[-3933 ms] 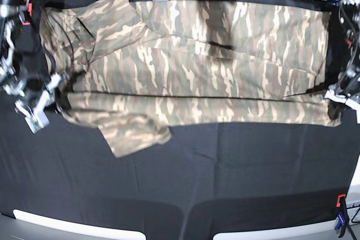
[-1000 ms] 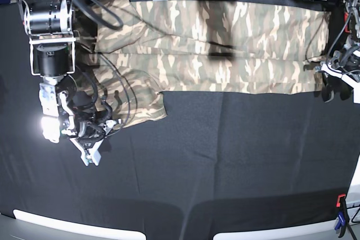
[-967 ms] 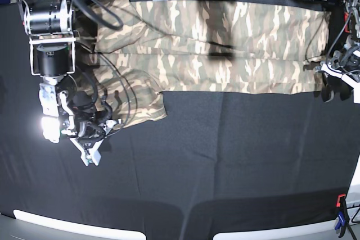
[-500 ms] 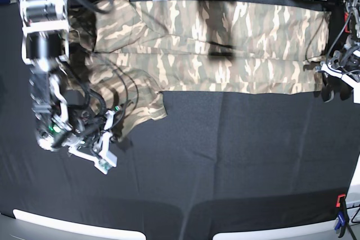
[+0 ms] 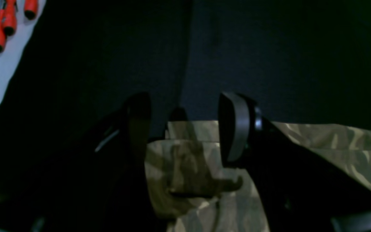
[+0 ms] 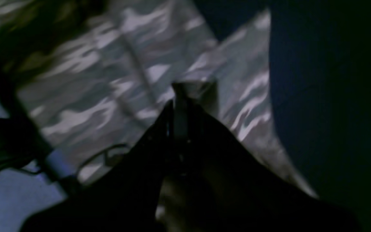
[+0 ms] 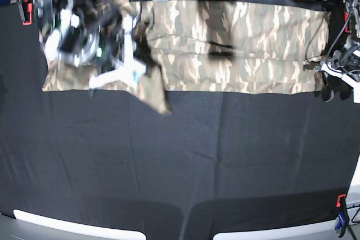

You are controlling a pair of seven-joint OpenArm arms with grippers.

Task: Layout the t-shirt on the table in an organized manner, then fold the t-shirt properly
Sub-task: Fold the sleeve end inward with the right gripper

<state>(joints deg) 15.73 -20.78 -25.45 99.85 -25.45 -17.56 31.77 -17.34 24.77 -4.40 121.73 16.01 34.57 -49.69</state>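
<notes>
- The t-shirt (image 7: 236, 43) lies as a long folded band across the top of the base view, on the black table (image 7: 225, 161); its lower edge runs straight, which suggests the long fold is done
- The right gripper (image 7: 135, 66), upper left of the base view, is clamped tight on a sleeve or corner of the cloth, judging from its wrist view; probably lifting that flap to fold it inward
- The left gripper (image 5: 185, 129) stands wide apart at the shirt's end on the right edge, holding nothing; the cloth lies under and between its fingers (image 5: 233, 129), likely to pin or wait
- The right arm is motion-blurred; its wrist view is dark, so which part it grips is unclear
</notes>
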